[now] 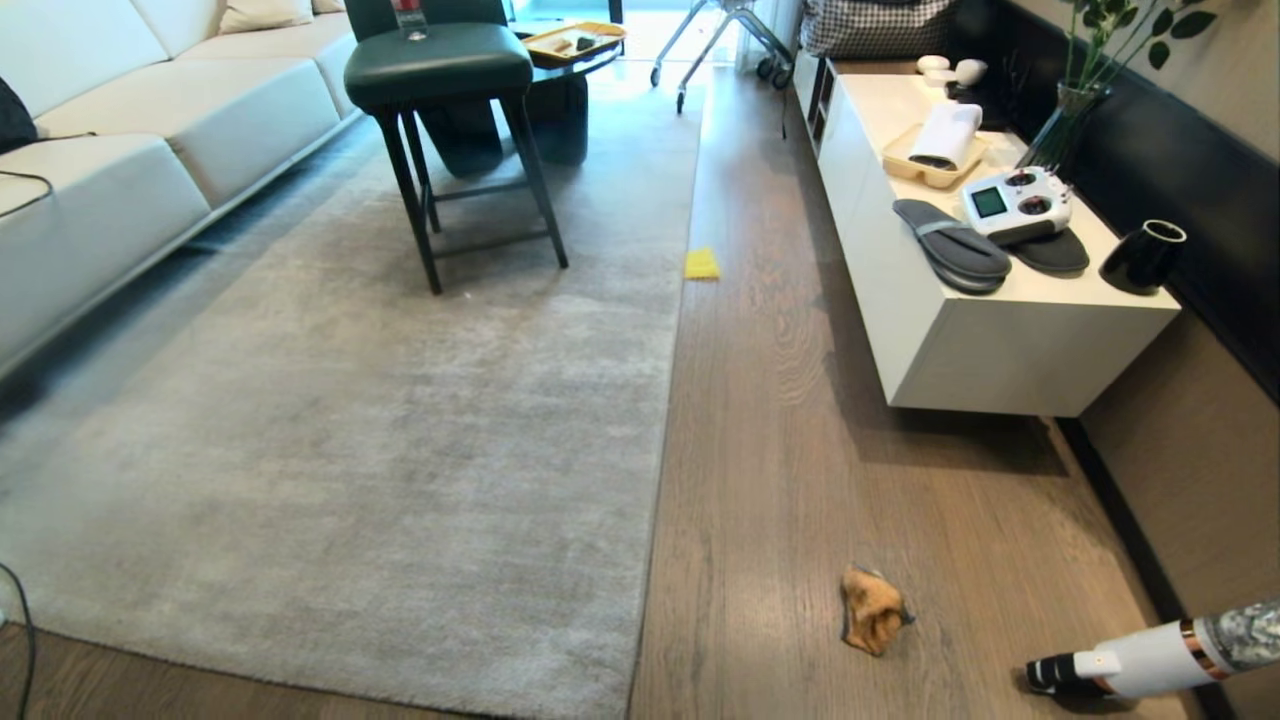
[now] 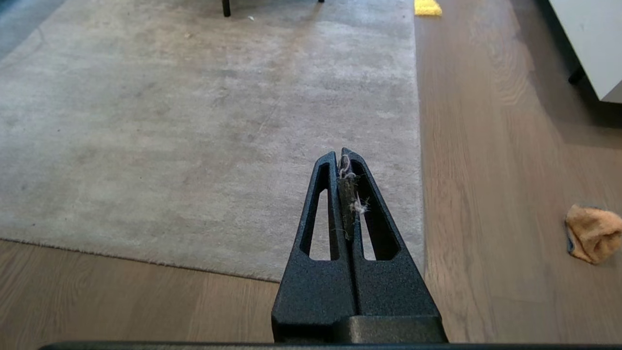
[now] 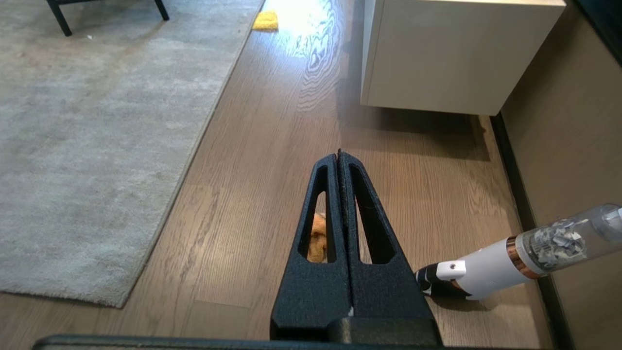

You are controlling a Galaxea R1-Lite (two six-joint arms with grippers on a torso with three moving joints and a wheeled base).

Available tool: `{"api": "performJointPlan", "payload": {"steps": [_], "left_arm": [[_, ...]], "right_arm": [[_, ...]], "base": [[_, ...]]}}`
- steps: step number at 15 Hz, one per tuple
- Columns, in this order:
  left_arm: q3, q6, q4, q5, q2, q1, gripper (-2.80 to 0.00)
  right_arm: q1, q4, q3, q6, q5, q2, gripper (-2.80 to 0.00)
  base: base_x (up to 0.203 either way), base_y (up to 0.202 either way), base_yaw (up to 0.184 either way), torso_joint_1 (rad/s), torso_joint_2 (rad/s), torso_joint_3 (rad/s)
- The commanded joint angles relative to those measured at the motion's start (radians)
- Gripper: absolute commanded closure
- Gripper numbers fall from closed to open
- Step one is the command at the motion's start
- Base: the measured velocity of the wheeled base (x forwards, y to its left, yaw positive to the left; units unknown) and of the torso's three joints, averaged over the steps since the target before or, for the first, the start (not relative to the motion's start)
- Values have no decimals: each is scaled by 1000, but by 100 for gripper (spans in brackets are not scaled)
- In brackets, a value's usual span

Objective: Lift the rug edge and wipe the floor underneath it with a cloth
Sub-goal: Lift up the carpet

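A: Head view first: what is seen of the rug edge [image 1: 668, 400]?

B: It is seen running up the middle of the frame, lying flat on the floor [image 1: 780, 480]. The rounded corner is found at the lower middle. The cloth [image 1: 872, 610] is seen crumpled on the planks at the lower right of centre, well apart from the rug edge.

A: And the hands?

B: Neither is shown in the head view. In the left wrist view the left hand [image 2: 341, 154] is seen clenched, fingers pressed together, with only a tuft of lint caught between them; it hangs over the rug's corner, and the cloth [image 2: 594, 233] is shown at the right edge of that frame. In the right wrist view the right hand [image 3: 338, 156] is likewise clenched on nothing, above bare floor; the cloth [image 3: 318, 238] is glimpsed through a slot in one finger.

A: Anything else nearby?

B: A handheld vacuum [image 1: 1150, 660] is seen at the lower right corner, a flat yellow square [image 1: 701, 264] beside the rug edge further up, and a white cabinet [image 1: 1000, 350] at the right.
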Motion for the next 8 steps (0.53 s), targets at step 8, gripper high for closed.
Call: {"api": "performJointPlan", "payload": {"steps": [8], "left_arm": [[0,-1,-1,0,0,0,0]], "right_arm": [[0,-1,0,0,0,0,0]], "base": [[0,0,0,3,3,-196]]}}
